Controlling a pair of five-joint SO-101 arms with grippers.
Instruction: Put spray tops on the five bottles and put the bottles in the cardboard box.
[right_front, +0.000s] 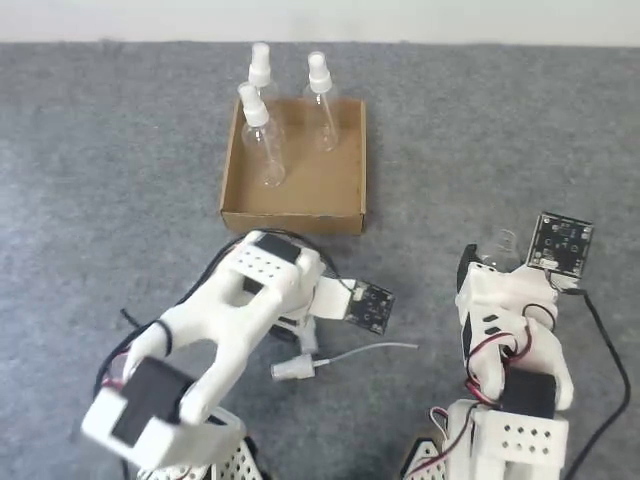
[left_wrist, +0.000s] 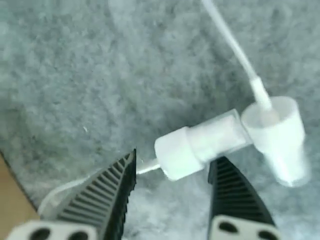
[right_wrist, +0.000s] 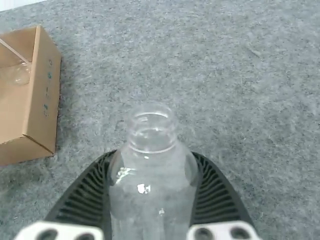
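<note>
A white spray top (left_wrist: 200, 145) with a thin dip tube (left_wrist: 230, 50) lies on the grey carpet. My left gripper (left_wrist: 175, 161) is open, with one end of the top between its fingertips. In the high view the same spray top (right_front: 296, 369) lies just in front of the left gripper (right_front: 303, 338). My right gripper (right_wrist: 152, 160) is shut on a clear bottle (right_wrist: 150, 175) with a bare neck, held upright. From above, that bottle (right_front: 497, 243) is at the right. The cardboard box (right_front: 345, 210) holds three bottles with spray tops (right_front: 268, 140).
Grey carpet covers the whole table. The box corner (right_wrist: 37, 90) sits some way from the held bottle, with open carpet between them. Cables trail beside both arm bases.
</note>
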